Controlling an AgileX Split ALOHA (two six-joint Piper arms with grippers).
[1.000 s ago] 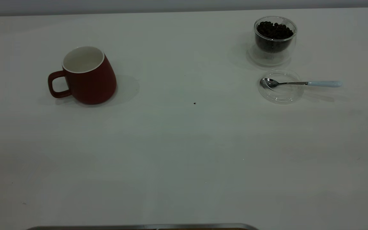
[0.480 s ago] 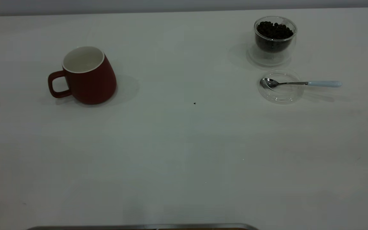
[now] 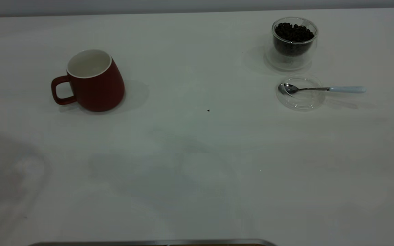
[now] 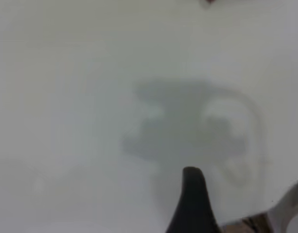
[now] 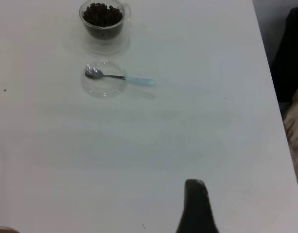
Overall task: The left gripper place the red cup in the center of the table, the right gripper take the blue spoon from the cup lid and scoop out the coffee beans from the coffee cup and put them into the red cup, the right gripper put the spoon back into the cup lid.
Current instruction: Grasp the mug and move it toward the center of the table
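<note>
The red cup stands upright at the table's far left, handle pointing left, white inside. The glass coffee cup full of dark beans stands at the far right, and also shows in the right wrist view. Just in front of it lies the clear cup lid with the blue-handled spoon resting across it, bowl in the lid, handle pointing right. Neither gripper shows in the exterior view. My left gripper hangs over bare table. My right gripper is well short of the spoon.
A small dark speck lies near the table's middle. A metal rim runs along the front edge. The table's right edge shows in the right wrist view, with dark objects beyond it.
Soft shadows have spread over the near left and near middle of the table. The cup, the beans, the lid and the spoon have not moved.
</note>
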